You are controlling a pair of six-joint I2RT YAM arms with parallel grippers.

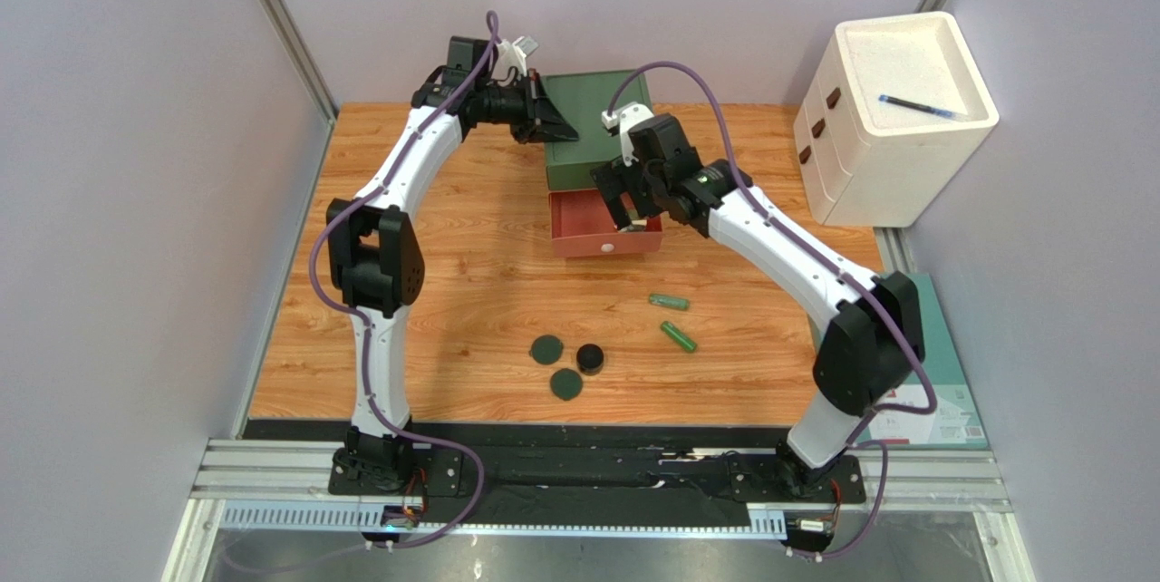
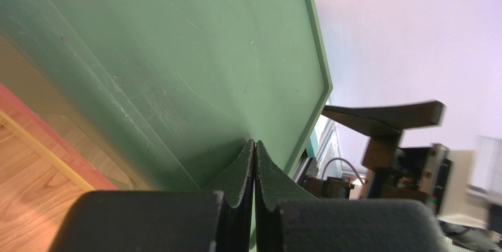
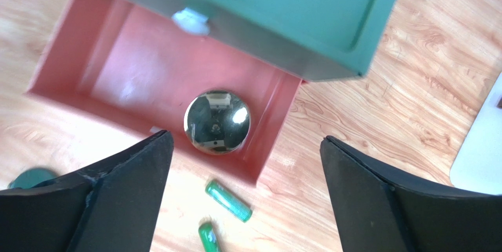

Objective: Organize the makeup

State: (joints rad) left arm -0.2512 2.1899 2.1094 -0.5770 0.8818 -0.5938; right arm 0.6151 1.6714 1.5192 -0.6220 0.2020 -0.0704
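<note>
One shiny round compact (image 3: 217, 122) is lying inside the open red drawer (image 3: 106, 69). Two green tubes (image 1: 669, 301), two dark discs (image 1: 546, 351) and a black jar (image 1: 591, 359) are sitting on the wooden table (image 1: 449, 283) before it. The right gripper (image 3: 245, 140) is hanging over the drawer, fingers wide apart. The left gripper (image 2: 254, 146) is pressing its fingers together beside the green box (image 2: 177, 57) top.

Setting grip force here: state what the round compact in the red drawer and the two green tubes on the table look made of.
Round compact: likely polished metal or metallised plastic; its lid mirrors sharply, with a gold-toned rim. Green tubes: probably glossy plastic or foil-coated, given their bright sheen; the look leaves it open.
</note>
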